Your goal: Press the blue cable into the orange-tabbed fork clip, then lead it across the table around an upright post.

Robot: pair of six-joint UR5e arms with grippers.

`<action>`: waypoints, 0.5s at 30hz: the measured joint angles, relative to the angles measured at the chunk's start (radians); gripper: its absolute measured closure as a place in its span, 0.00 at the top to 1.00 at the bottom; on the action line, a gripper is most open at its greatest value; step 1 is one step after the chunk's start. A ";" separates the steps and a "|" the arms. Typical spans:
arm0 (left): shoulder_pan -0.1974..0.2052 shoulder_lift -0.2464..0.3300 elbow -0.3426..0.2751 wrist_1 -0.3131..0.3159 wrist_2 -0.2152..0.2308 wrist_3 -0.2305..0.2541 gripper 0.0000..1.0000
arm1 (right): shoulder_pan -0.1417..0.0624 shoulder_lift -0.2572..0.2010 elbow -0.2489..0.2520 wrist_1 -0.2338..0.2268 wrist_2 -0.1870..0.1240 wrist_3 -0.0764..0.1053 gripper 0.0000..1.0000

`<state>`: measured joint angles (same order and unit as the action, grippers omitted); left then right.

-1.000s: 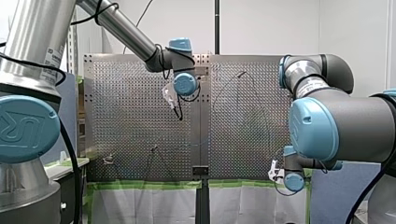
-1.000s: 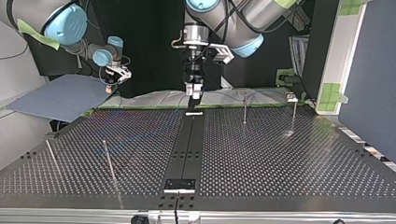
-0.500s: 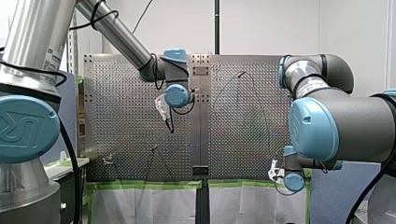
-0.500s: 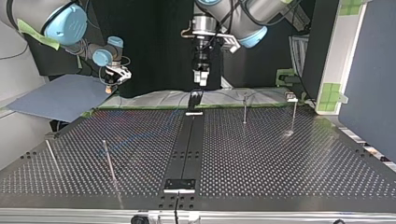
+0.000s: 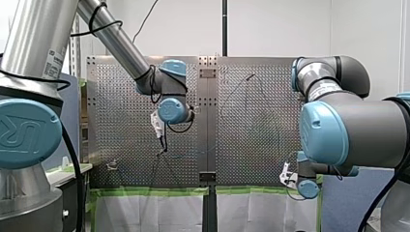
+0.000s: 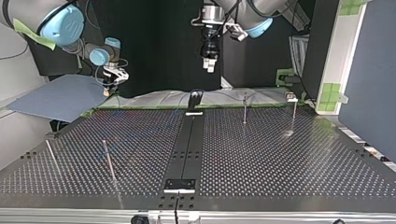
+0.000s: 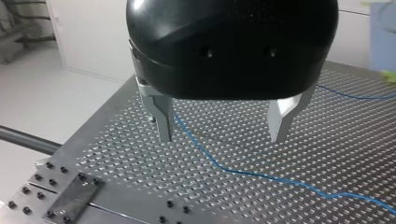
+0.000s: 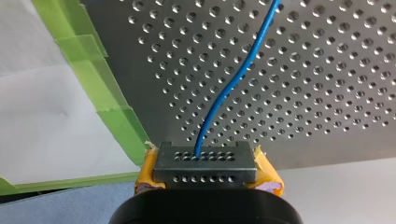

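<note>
Left gripper (image 7: 222,137): metal fingers (image 7: 164,126) wide apart, holding nothing; it hangs above the table (image 7: 327,154), beside the centre strip and toward the green-taped edge.
Right gripper (image 8: 205,161): yellow pads (image 8: 145,179) closed on the blue cable (image 8: 229,88), just off the taped edge near a corner of the table.
Blue cable: leads from the right gripper over the green tape (image 8: 116,121) onto the table, lies slack, and passes under the left gripper close to one finger.
Upright posts (image 6: 244,109): thin, two standing near the taped edge and two toward the opposite edge, apart from both grippers.

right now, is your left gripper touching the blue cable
Apart. The top view shows my left gripper hanging high above the table, where the blue cable lies.
</note>
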<state>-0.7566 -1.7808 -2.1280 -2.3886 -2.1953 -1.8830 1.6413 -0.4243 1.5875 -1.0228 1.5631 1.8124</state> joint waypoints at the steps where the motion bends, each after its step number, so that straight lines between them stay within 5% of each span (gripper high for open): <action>1: 0.000 0.000 -0.009 0.000 0.002 0.000 0.99 | -0.002 0.000 0.000 -0.002 -0.001 0.004 0.00; 15: 0.011 0.000 -0.140 0.012 0.048 -0.012 0.99 | -0.011 0.000 0.000 -0.005 -0.003 0.012 0.00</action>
<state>-0.7456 -1.7804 -2.2679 -2.3769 -2.1471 -1.8947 1.6302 -0.4243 1.5876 -1.0279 1.5604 1.8247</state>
